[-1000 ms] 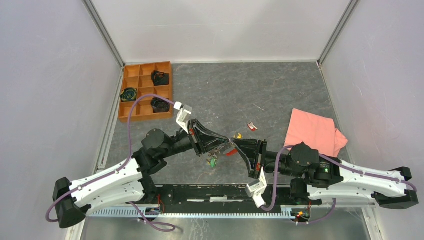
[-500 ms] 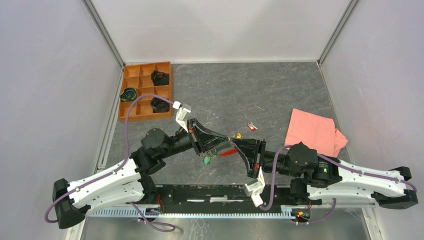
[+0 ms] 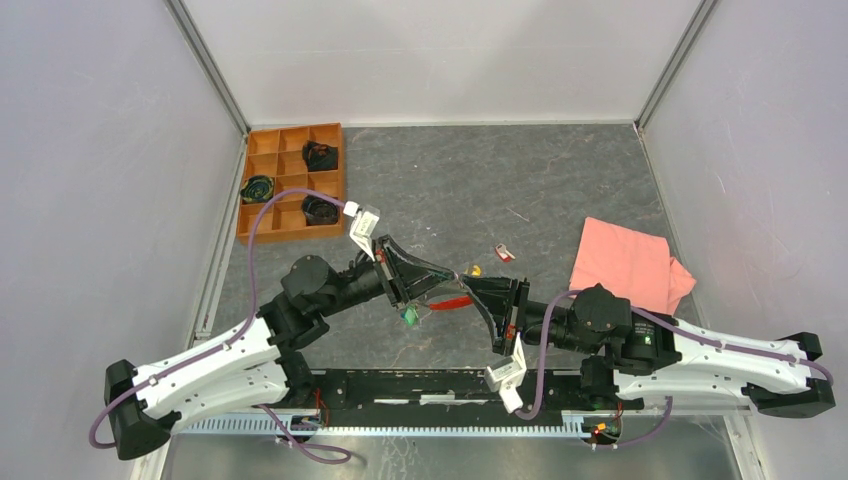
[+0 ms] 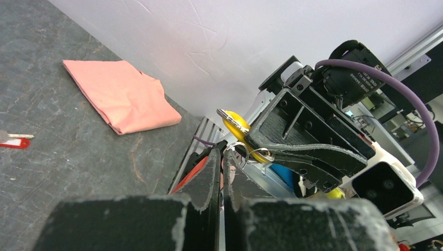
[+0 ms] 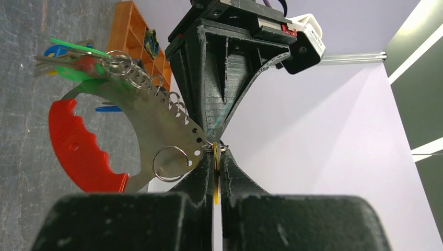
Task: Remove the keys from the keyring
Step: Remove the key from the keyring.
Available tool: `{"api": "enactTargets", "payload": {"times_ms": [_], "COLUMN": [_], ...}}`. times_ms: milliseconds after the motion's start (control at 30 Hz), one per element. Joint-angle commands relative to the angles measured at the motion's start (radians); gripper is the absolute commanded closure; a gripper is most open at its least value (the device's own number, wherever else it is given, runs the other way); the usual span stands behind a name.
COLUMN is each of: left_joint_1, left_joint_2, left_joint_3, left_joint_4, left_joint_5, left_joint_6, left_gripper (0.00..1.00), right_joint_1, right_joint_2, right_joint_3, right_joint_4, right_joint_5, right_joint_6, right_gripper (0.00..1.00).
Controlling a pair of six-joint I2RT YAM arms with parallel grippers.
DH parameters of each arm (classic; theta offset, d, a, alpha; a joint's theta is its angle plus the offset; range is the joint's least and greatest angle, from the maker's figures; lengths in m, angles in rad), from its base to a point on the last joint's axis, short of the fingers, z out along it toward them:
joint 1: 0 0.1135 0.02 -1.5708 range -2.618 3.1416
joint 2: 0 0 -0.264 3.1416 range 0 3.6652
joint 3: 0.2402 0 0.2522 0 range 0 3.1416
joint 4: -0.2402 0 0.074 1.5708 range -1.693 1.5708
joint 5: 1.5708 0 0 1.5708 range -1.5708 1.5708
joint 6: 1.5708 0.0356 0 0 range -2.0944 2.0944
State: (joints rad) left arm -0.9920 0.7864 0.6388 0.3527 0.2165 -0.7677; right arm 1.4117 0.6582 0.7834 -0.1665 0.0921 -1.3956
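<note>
Both pairs of jaws are closed, and the two grippers meet tip to tip above the middle of the table. The right gripper pinches the head of a yellow key, whose metal blade sticks up and away from its fingers. The left gripper is clamped on the narrow end of the keyring, where a small split ring sits right at the meeting fingertips.

From that end the keyring curves away as a metal crescent with a row of holes along its edge, backed by a red ridged grip. Several more rings are threaded through the holes. At the far end of the crescent hangs a cluster that includes a green key and a blue key. In the overhead view this bundle dangles below the left gripper, clear of the table.

A red key lies loose on the table beyond the grippers. A folded pink cloth lies to the right. An orange compartment tray sits at the far left, with dark bundles in three of its cells.
</note>
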Motion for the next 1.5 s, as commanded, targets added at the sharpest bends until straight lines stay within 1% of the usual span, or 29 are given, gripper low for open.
{"api": "enactTargets", "payload": {"times_ms": [0, 267, 333, 467, 967, 1467], "left_joint_1": [0.055, 0.123, 0.134, 0.138, 0.138, 0.138], "left_joint_2": [-0.026, -0.029, -0.031, -0.033, -0.028, -0.027], "left_joint_3": [0.033, -0.041, -0.069, -0.087, -0.087, -0.031], "left_joint_4": [0.107, 0.220, 0.269, 0.292, 0.211, 0.065], "left_joint_5": [-0.115, -0.041, -0.029, -0.016, 0.057, 0.130], "left_joint_6": [-0.092, -0.206, -0.221, -0.208, -0.058, 0.087], "left_gripper": [0.98, 0.98, 0.98, 0.98, 0.98, 0.98], "right_joint_1": [0.015, 0.016, 0.016, 0.016, 0.016, 0.016], "right_joint_2": [-0.005, -0.006, -0.011, -0.012, -0.020, 0.003], "right_joint_3": [-0.009, -0.016, -0.016, -0.016, -0.010, 0.009], "right_joint_4": [0.019, 0.045, 0.052, 0.055, 0.078, 0.087], "right_joint_5": [-0.071, -0.042, -0.034, -0.019, 0.032, 0.067], "right_joint_6": [-0.004, -0.014, -0.015, -0.017, -0.012, -0.028], "right_gripper": [1.00, 1.00, 1.00, 0.99, 1.00, 1.00]}}
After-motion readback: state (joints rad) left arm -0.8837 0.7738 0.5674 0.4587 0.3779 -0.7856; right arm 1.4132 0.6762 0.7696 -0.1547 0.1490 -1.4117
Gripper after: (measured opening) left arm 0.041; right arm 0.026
